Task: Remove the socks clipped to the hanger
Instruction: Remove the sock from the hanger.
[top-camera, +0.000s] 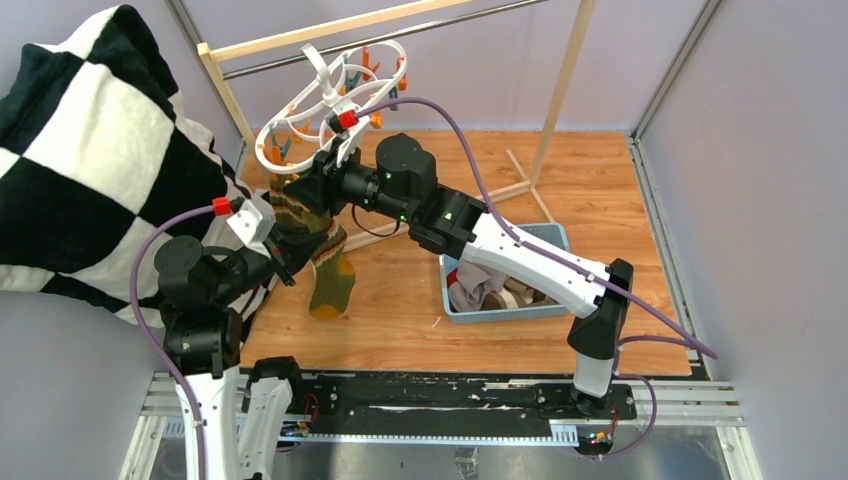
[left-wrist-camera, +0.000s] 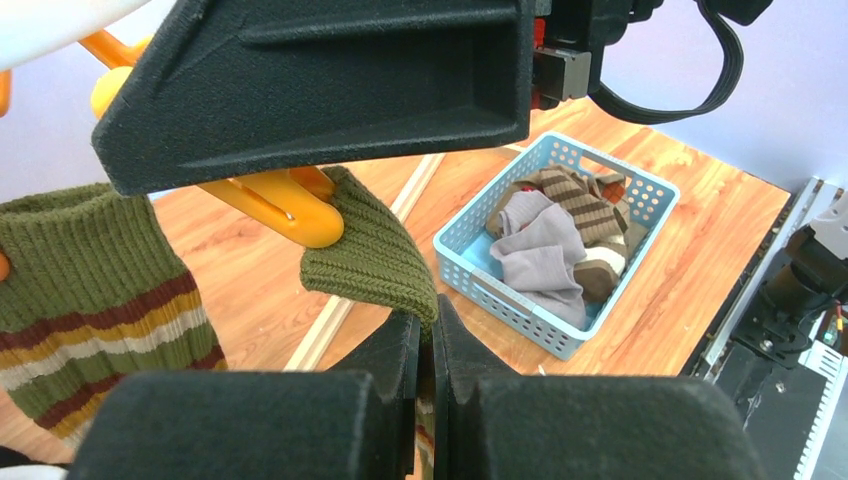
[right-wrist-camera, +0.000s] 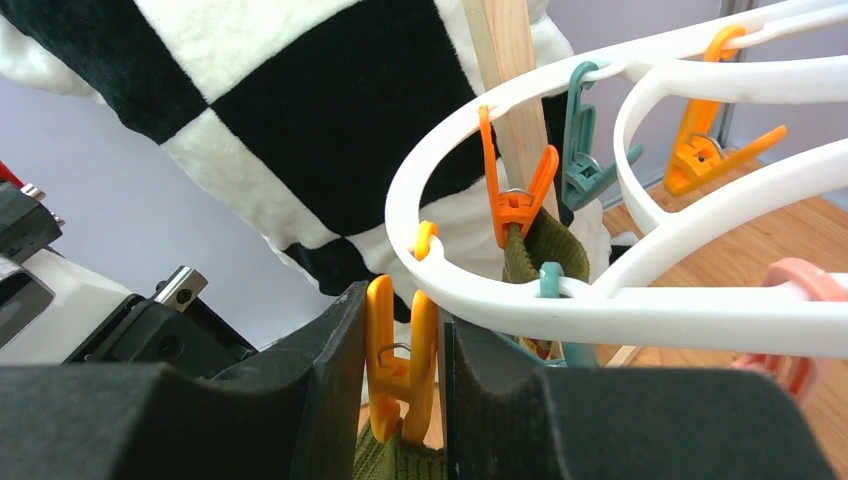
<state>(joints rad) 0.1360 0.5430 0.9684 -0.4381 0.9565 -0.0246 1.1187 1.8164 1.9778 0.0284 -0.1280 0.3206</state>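
Right pincer (right-wrist-camera: 400, 330) is narrowed about an orange peg (right-wrist-camera: 392, 375) on the hanger (right-wrist-camera: 620, 315). Both fingers lie against its handles, and olive fabric shows in its mouth below. Left pincer (left-wrist-camera: 430, 335) is shut, and the cuff of the olive sock (left-wrist-camera: 375, 255) runs down into its tips, so it seems to have that edge nipped.

The hanger hangs tilted from the rack (top-camera: 560, 80) at the back left, with the socks dangling under it. One of them is a striped sock (left-wrist-camera: 90, 290) just beside the olive one.

Risks, as I judge them:
- The hanger is free to swing, so a squeeze that is off-centre could push the peg aside instead of opening it.
- The handles are smooth and could slide out of the fingers.
- A downward pull by the left arm before the peg opens would drag the whole hanger, stretch the cuff, or tip the hook off the rod.
- A second peg (right-wrist-camera: 515, 205) close behind also bites olive fabric and could keep a sock hanging.

The blanket (top-camera: 90, 150) crowds the left arm. The basket (left-wrist-camera: 470, 270), already holding socks, sits on the tabletop (top-camera: 600, 200) a little right of centre, beneath the right forearm.
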